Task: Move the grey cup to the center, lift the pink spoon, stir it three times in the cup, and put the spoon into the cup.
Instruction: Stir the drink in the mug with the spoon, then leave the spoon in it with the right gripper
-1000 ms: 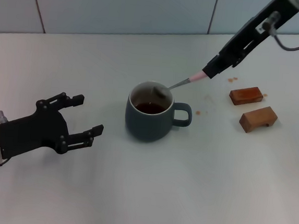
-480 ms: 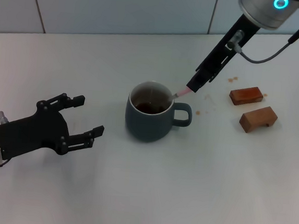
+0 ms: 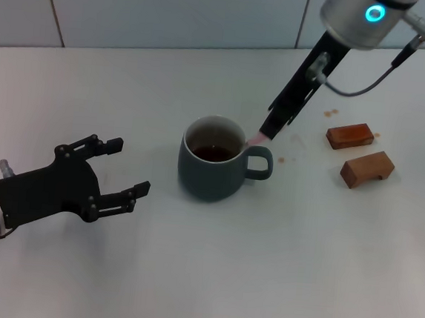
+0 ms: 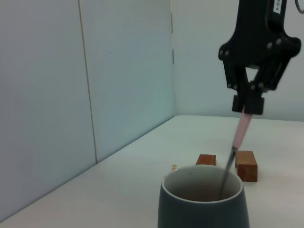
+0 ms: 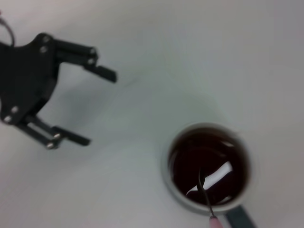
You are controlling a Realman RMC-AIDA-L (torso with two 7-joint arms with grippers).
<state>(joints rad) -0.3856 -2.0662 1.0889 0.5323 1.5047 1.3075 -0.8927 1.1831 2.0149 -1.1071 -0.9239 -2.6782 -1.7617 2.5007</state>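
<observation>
The grey cup (image 3: 214, 159) stands mid-table with dark brown liquid inside, its handle toward the right. It also shows in the left wrist view (image 4: 204, 202) and the right wrist view (image 5: 209, 172). My right gripper (image 3: 269, 128) is shut on the pink spoon (image 3: 256, 139) and holds it steeply just above the cup's right rim. The spoon's metal bowl dips into the liquid (image 5: 203, 183); its pink handle shows in the left wrist view (image 4: 242, 128). My left gripper (image 3: 118, 169) is open and empty, left of the cup and apart from it.
Two brown wooden blocks (image 3: 349, 135) (image 3: 367, 169) lie to the right of the cup, with small brown drips (image 3: 330, 112) on the table near them. A tiled wall (image 3: 173, 10) runs along the back.
My right arm has swung in toward the cup and turned more upright. The spoon has gone from lying slanted over the rim to dipping steeply into the cup. The left arm has barely moved.
</observation>
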